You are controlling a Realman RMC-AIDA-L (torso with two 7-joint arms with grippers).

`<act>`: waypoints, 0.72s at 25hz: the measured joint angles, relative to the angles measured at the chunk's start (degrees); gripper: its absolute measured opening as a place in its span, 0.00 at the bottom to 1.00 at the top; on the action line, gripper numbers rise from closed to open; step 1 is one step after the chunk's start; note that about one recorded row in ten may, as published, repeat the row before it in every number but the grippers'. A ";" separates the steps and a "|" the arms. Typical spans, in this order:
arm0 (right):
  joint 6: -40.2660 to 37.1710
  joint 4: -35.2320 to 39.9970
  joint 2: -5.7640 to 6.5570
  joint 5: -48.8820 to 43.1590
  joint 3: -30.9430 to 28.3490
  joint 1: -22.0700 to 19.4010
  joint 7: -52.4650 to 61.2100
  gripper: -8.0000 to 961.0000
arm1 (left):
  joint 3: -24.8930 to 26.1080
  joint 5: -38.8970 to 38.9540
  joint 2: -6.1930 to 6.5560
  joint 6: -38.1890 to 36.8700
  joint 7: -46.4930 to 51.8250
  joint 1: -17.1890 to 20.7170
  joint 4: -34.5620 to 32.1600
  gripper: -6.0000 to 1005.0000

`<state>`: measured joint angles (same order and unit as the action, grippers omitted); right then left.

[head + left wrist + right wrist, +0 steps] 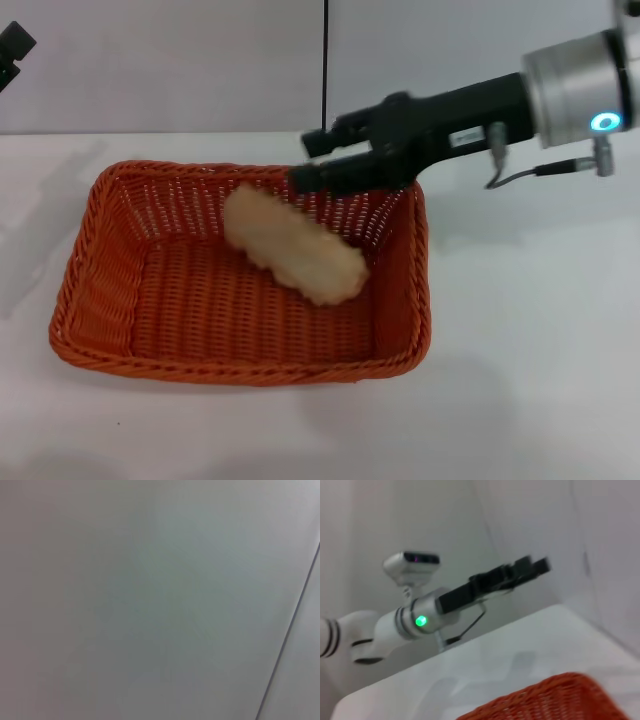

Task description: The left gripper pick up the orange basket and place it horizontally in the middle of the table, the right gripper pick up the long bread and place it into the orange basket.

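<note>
Basket (110, 300): orange wicker, set lengthwise across the middle of the white tabletop (530, 380), open side up so it can take the load. Bread (293, 244): pale loaf inside the basket, lying aslant toward its far side with one end near the far wall, apparently just let go. Right gripper (305, 160): over the far rim, fingers parted and empty, clear of the bread; left gripper (535, 568): raised well off the tabletop, parked, fingers parted.
</note>
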<state>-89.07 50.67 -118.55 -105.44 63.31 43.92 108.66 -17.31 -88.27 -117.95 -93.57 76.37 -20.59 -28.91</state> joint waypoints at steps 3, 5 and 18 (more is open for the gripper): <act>0.36 2.21 -0.27 3.35 -2.48 -4.22 -4.04 0.60 | 0.00 0.06 0.00 -0.01 -0.03 0.07 0.00 0.71; 0.40 2.09 -0.21 8.92 -5.01 -8.17 -9.41 0.60 | 0.30 0.22 0.00 -0.10 -0.59 0.22 0.00 0.71; 0.34 -22.55 -0.18 40.91 -29.11 -27.22 -54.56 0.60 | 2.01 10.93 -0.17 0.02 -16.96 1.81 9.13 0.71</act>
<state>-88.73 28.12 -118.73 -64.53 34.21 16.69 54.10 -15.30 -77.34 -118.12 -93.54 59.41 -18.79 -19.79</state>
